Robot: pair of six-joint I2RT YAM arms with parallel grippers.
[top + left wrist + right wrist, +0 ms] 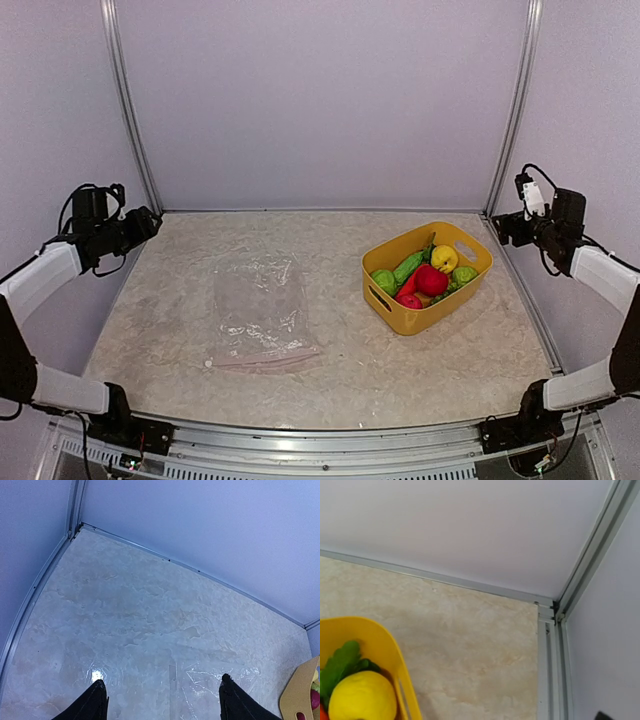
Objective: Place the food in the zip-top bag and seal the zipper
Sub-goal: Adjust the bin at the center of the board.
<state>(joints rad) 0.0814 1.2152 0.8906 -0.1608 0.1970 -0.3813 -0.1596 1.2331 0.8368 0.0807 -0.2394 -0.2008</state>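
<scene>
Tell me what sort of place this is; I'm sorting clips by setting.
Likely a robot lab test cell: pale walls in aluminium framing, a left arm and right arm bolted at the table edge, toy food in a yellow basket near a clear zip-top bag.

Top overhead; wrists low, oblique; share basket (418, 318), food (428, 277).

no readable text, no labels, no numbers (any view)

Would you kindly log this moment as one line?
food: in basket | bag: flat, empty | left gripper: open | right gripper: open
</scene>
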